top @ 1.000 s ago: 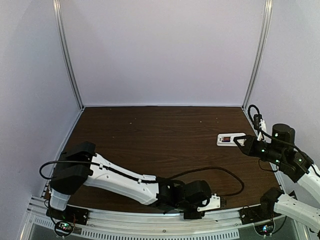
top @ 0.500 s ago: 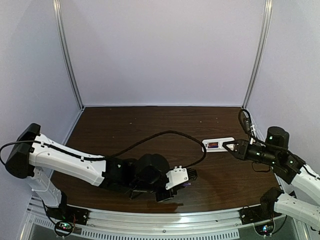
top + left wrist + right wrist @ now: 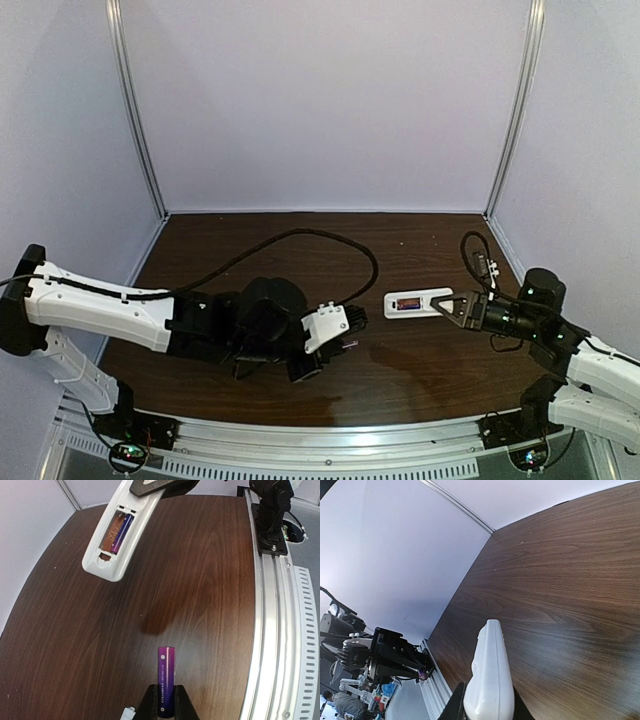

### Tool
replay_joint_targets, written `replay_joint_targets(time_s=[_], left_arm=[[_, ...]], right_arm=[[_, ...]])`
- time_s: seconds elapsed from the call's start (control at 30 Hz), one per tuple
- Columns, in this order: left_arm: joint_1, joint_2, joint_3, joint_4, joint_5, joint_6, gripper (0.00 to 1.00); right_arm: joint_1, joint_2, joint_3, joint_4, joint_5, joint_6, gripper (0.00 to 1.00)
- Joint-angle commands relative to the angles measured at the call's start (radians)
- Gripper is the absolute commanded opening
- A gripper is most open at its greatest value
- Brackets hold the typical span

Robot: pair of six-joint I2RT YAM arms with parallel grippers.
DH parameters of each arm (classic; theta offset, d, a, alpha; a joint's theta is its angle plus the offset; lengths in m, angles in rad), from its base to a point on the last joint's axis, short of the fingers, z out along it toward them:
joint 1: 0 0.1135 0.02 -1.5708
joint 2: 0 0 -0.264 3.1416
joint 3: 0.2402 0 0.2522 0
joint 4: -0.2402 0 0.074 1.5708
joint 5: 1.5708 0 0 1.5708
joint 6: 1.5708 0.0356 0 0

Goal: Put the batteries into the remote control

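Note:
My right gripper [image 3: 447,305] is shut on one end of the white remote control [image 3: 415,303] and holds it above the table, its open battery bay facing up. In the left wrist view the remote control [image 3: 117,535] shows one purple battery [image 3: 121,532] lying in the bay beside an empty slot. My left gripper [image 3: 346,344] is shut on the second purple battery [image 3: 166,680], which sticks out past the fingertips toward the remote. The two grippers face each other with a gap between them. In the right wrist view the remote control [image 3: 490,677] shows only its edge.
The brown wooden table [image 3: 300,260] lies inside white walls with metal posts. An aluminium rail [image 3: 272,630] runs along the near edge. A black cable [image 3: 300,240] loops over the table behind my left arm.
My left arm has swung from the near edge up toward the table's middle with the battery. My right gripper has carried the remote leftward toward it.

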Motion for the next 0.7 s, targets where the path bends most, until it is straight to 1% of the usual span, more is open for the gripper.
replay_joint_targets(time_s=[0.0, 0.13, 0.27, 0.4, 0.47, 0.67], left_arm=[[0.016, -0.031, 0.017, -0.091, -0.021, -0.036, 0.0], [0.018, -0.032, 0.048, -0.165, -0.038, -0.04, 0.0], [0.018, 0.002, 0.107, -0.239, -0.046, -0.045, 0.0], [0.018, 0.013, 0.141, -0.259, -0.059, -0.047, 0.0], [0.018, 0.021, 0.154, -0.262, -0.066, -0.041, 0.0], [0.017, 0.068, 0.228, -0.311, -0.107, -0.015, 0.0]], right_arm=[[-0.004, 0.032, -0.044, 0.211, -0.079, 0.067, 0.0], [-0.003, 0.059, -0.08, 0.328, -0.118, 0.112, 0.0], [-0.002, 0.094, -0.109, 0.429, -0.144, 0.141, 0.0], [0.001, 0.146, -0.129, 0.536, -0.175, 0.178, 0.0], [0.005, 0.175, -0.134, 0.558, -0.183, 0.181, 0.0], [0.015, 0.29, -0.147, 0.727, -0.218, 0.242, 0.0]])
